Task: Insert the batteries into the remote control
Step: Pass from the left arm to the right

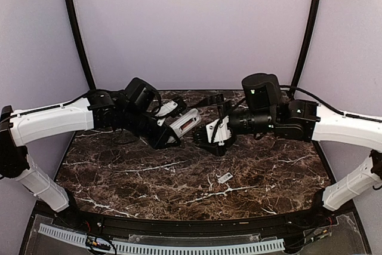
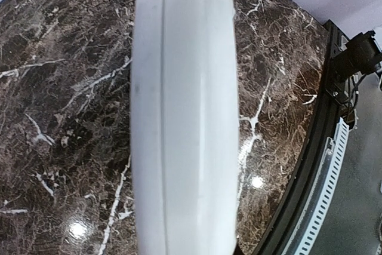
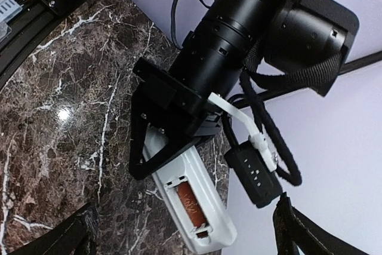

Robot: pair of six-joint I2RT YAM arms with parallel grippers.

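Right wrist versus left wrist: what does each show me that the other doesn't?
Only right wrist: the remote control's open compartment with an orange-red battery in it, and the left fingers clamped on the handset. Only left wrist: the handset's plain side edge, close up and filling the frame. Both: the remote control, the marble table and its edge rail.

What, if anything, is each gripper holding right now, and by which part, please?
The left gripper grips the remote control by the end farthest from its open compartment. The right gripper is open and holds nothing.
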